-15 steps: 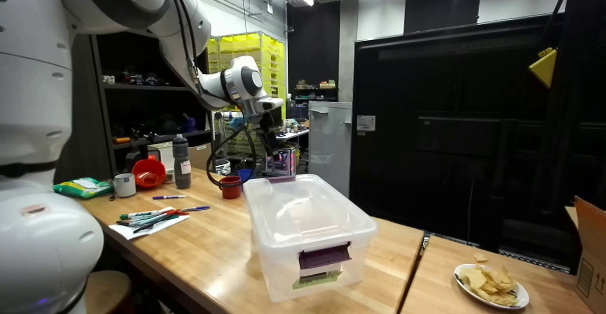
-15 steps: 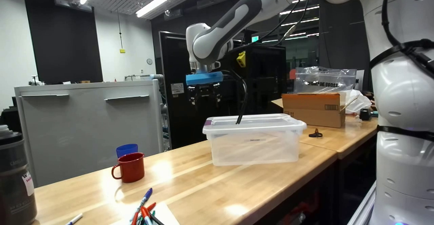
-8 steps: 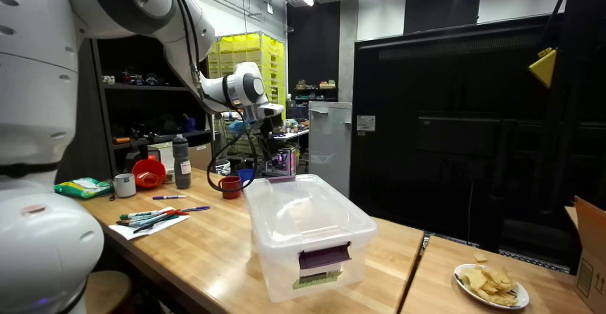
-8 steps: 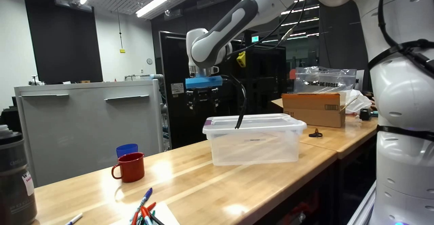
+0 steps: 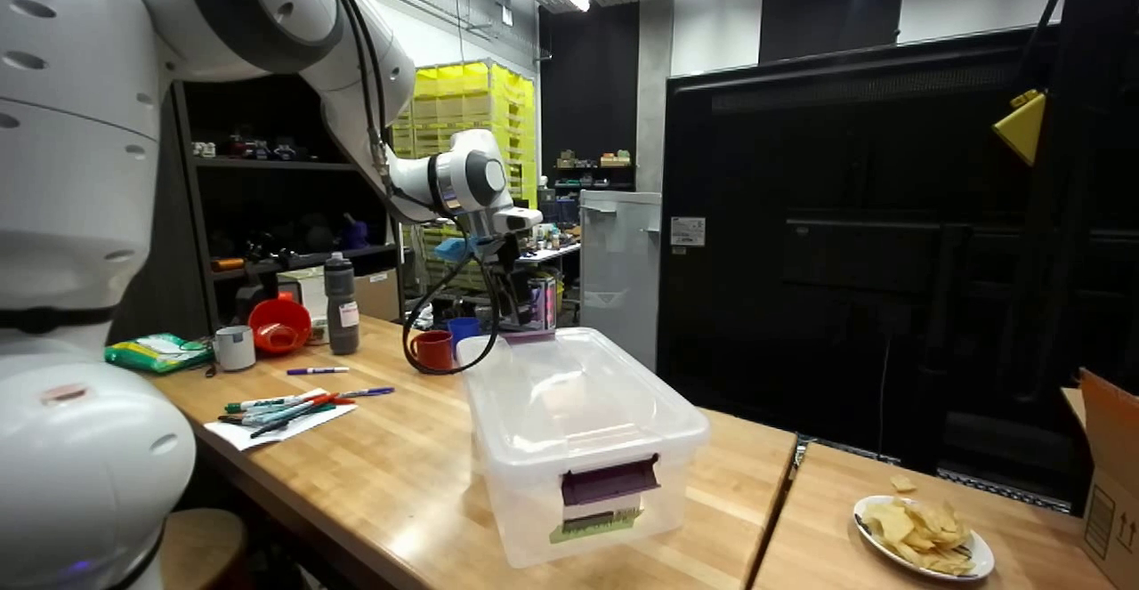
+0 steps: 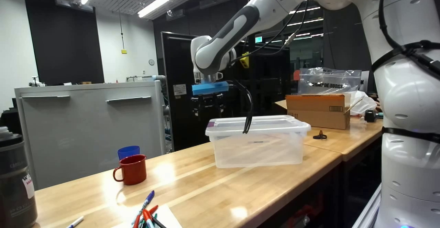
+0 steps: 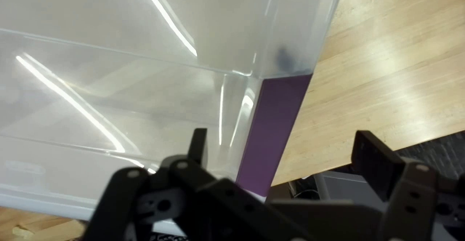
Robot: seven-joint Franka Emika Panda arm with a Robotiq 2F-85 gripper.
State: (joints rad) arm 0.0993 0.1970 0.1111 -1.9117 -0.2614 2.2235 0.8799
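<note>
- Far left of my gripper (image 6: pixel 208 111), in an exterior view: a dark bottle (image 6: pixel 14 186) with faint lettering beginning "POD".
- Nearer, to the gripper's lower left: 1 red mug (image 6: pixel 134 170), 1 blue cup (image 6: pixel 129 151) behind it.
- My gripper itself: jaws spread wide, gripping nothing.
- Below and to its right: the clear lidded bin (image 6: pixel 271 150), small print unreadable; in the wrist view, its purple latch (image 7: pixel 272 135) shows between my 2 fingers (image 7: pixel 376 162).
- Farther right: a cardboard box (image 6: pixel 316 112), and behind it a plastic bag (image 6: pixel 330 76) with print ending in "TODAY".
</note>
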